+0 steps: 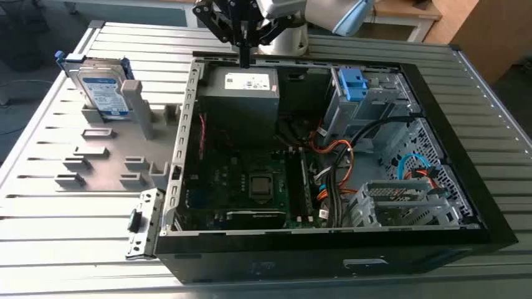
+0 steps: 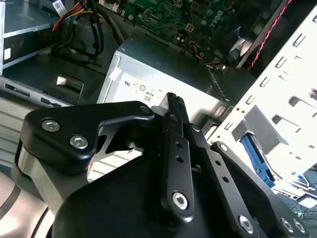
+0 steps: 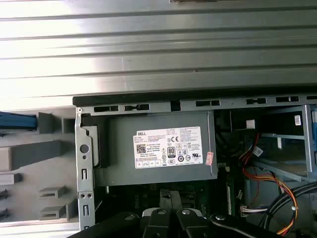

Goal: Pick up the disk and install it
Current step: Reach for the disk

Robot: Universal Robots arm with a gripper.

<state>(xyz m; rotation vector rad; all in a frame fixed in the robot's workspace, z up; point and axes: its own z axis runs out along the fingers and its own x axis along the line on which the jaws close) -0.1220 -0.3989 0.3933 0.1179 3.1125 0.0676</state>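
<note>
On the exterior view's left, the disk (image 1: 101, 90) stands on edge in a grey rack (image 1: 108, 149) near the counter's (image 1: 66, 230) far corner. Well apart to its right, the gripper (image 1: 245, 61) hangs empty, fingers pressed together, over the grey power-supply box (image 1: 241, 93) in the open computer case (image 1: 189, 124).

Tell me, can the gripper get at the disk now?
Probably yes: the disk stands in a grey holder outside the case, its top uncovered; the gripper hangs empty above the case's rim.
</note>
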